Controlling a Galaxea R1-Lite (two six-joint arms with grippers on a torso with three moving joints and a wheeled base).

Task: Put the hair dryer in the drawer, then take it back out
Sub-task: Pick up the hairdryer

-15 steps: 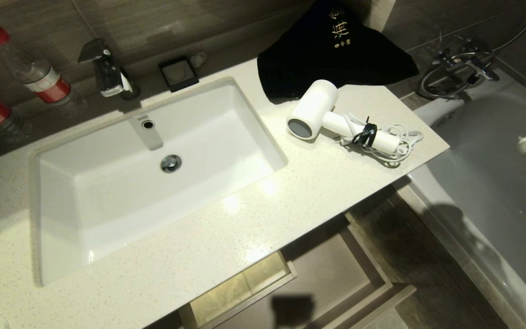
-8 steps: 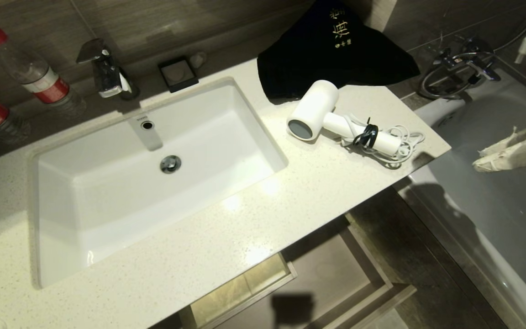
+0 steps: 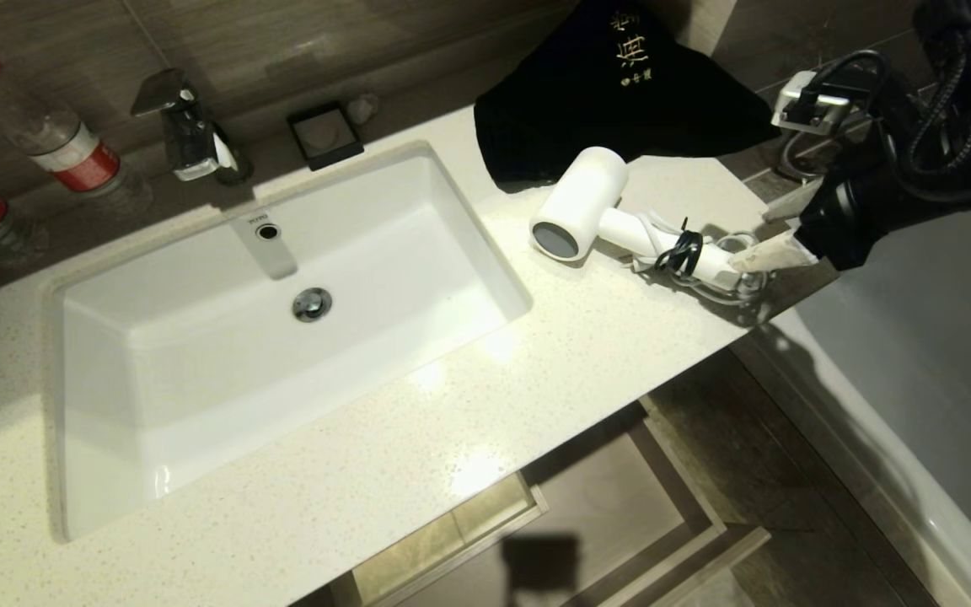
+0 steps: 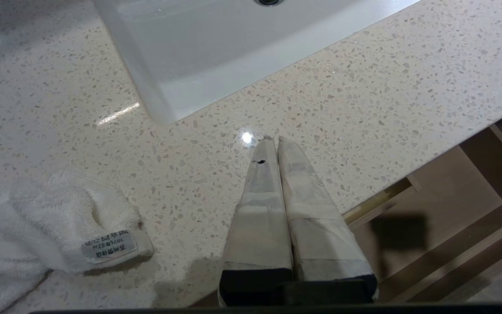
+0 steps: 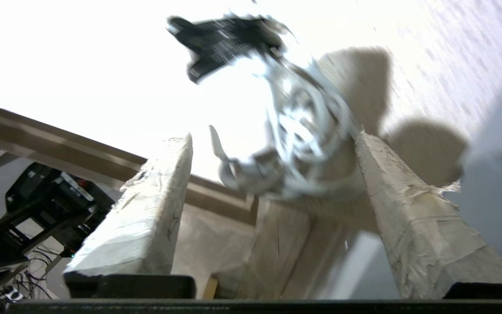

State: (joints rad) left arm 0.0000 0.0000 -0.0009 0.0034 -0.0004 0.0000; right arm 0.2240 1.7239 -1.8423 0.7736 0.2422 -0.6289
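Observation:
The white hair dryer (image 3: 584, 202) lies on the pale speckled counter (image 3: 536, 379) to the right of the sink, grey round end facing forward, handle pointing right. Its white cord (image 3: 734, 270), bundled by a black tie (image 3: 681, 251), lies at the handle's end. My right gripper (image 3: 768, 232) is open at that end near the counter's right edge. In the right wrist view the cord bundle (image 5: 303, 126) and plug sit between its spread fingers (image 5: 159, 183). Below the counter's front the wood-grain drawer (image 3: 675, 472) stands pulled out with nothing in it. My left gripper (image 4: 273, 141) is shut over the counter's front edge.
A white sink (image 3: 199, 379) fills the counter's left half, with a faucet (image 3: 182, 126), a black dish (image 3: 325, 135) and two bottles (image 3: 56, 135) behind it. A black cloth (image 3: 612, 93) lies behind the dryer. A bathtub (image 3: 915, 354) is on the right. A white towel (image 4: 37, 218) lies near the left gripper.
My right arm has come in from the right over the bathtub to the dryer's cord end, and its fingers have spread open. The dryer has not moved.

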